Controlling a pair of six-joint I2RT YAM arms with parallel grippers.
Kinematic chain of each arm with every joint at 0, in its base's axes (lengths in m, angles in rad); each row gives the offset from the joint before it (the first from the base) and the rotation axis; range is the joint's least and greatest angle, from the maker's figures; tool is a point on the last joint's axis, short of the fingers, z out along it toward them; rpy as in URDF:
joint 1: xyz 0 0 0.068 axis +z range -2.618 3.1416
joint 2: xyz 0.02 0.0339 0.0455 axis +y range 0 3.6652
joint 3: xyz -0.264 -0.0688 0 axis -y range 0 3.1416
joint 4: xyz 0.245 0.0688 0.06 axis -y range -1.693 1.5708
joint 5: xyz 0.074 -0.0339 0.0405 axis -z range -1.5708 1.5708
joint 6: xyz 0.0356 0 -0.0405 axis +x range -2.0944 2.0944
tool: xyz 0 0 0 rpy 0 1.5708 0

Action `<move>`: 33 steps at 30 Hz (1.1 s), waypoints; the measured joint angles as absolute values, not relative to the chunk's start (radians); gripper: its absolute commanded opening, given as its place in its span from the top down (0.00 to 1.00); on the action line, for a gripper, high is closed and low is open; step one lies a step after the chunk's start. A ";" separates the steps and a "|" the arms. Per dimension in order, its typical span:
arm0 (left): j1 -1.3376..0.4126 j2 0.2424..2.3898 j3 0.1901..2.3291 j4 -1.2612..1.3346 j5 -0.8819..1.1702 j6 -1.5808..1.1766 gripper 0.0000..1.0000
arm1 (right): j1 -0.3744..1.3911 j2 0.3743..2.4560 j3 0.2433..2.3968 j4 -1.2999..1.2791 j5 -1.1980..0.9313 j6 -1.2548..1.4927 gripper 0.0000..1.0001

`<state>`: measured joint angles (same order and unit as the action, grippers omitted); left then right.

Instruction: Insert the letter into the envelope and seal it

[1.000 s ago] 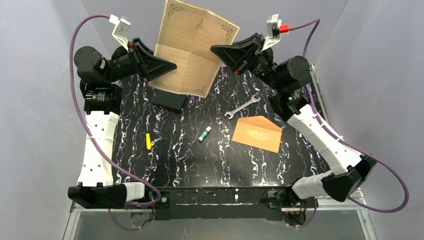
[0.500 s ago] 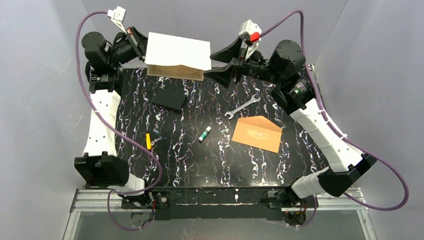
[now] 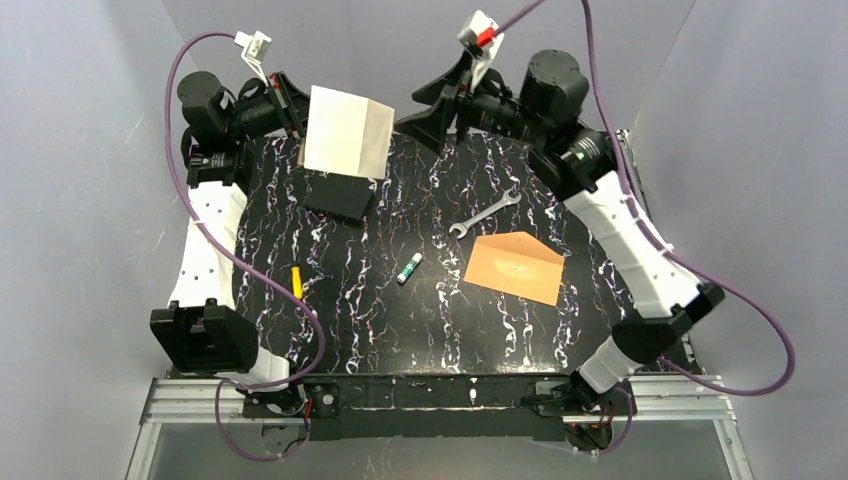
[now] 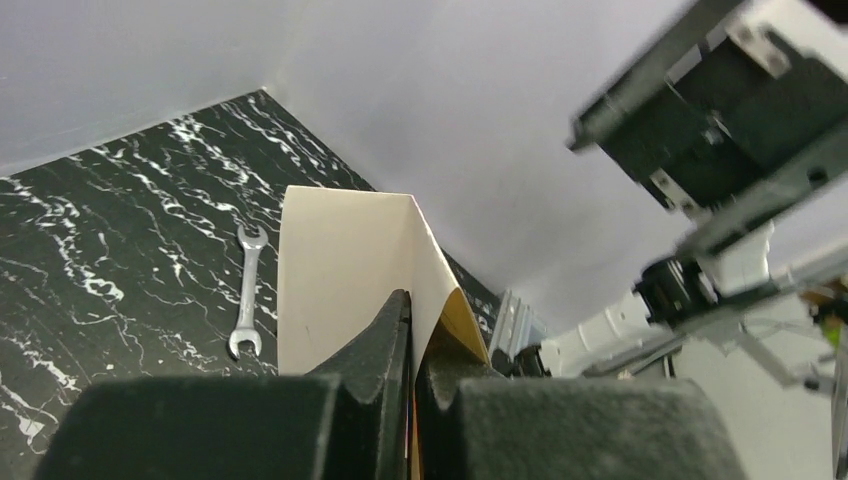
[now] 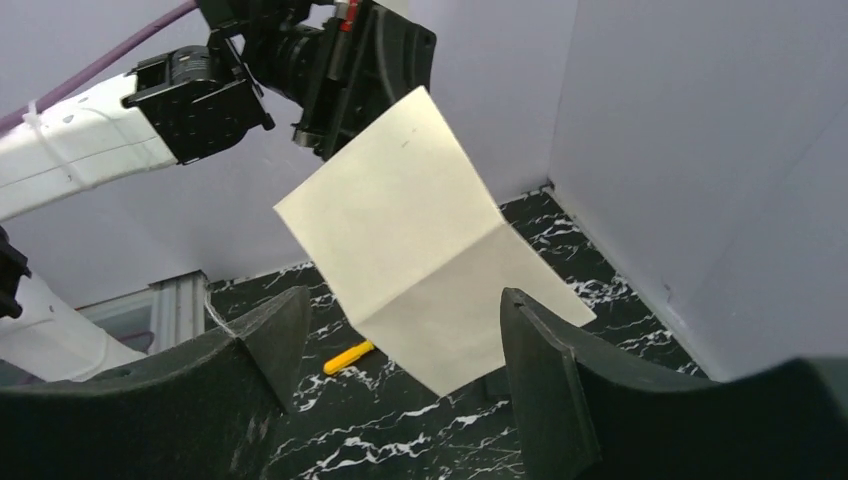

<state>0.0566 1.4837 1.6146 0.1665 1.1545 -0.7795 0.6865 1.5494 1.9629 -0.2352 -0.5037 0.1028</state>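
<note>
The letter (image 3: 345, 130) hangs in the air over the table's back left, folded in half with its plain cream back outward. My left gripper (image 3: 299, 122) is shut on its left edge; the left wrist view has the fingers (image 4: 395, 330) pressed together on the folded sheet (image 4: 340, 250). A little to the right, my right gripper (image 3: 418, 108) is open and apart from the paper. In the right wrist view the letter (image 5: 430, 240) floats beyond its spread jaws (image 5: 400, 330). The orange-brown envelope (image 3: 515, 267) lies flat on the table, right of centre.
A black rectangular object (image 3: 338, 198) lies below the letter. A wrench (image 3: 485, 214) lies above the envelope, a small green-and-white tube (image 3: 409, 268) sits mid-table, and a yellow piece (image 3: 296, 282) lies to the left. Grey walls close in the back and both sides.
The open sheet held by both grippers is now folded in half. My right gripper opened and let go. My left gripper closed fully on the letter and keeps it alone.
</note>
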 measured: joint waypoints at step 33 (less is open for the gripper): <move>-0.041 1.169 1.451 0.183 1.536 -0.601 1.00 | 0.727 1.546 1.824 -0.109 -1.069 0.295 0.48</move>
<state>-0.0410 1.1694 1.4513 0.1833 1.5364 -0.6014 0.7269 1.5455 1.8244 -0.1085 -1.0687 0.2947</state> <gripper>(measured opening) 0.007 0.510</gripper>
